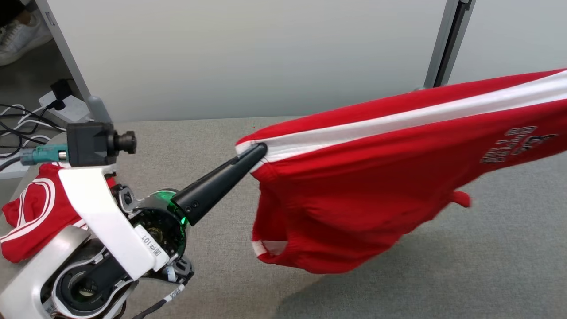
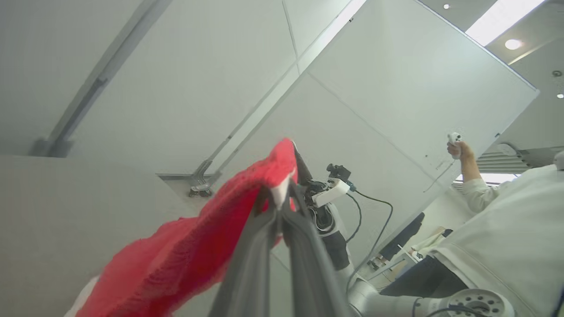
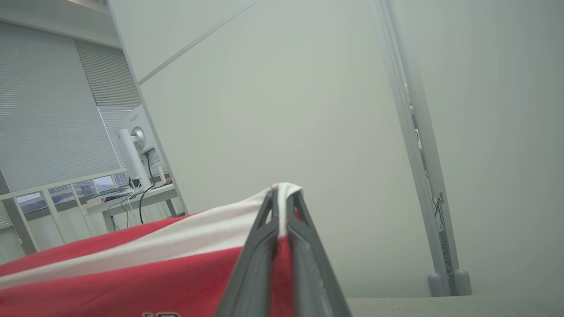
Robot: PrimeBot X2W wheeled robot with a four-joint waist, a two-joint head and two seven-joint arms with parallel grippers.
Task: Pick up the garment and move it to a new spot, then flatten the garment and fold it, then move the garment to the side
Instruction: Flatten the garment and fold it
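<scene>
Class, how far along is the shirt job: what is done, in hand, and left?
Done: the shirt is picked up, hanging above the table. In hand: the left gripper and right gripper each pinch its white-striped edge, holding it spread. Left: lay it down, flatten, fold, move it aside.

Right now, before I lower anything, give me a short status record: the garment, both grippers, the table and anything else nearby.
garment: red with a white stripe, held up and stretched between both grippers, lower part hanging
left gripper: shut on the garment's striped edge
right gripper: shut on the white stripe
table: grey fabric top; contact with the hanging part unclear
second red garment: crumpled at the table's left edge
</scene>
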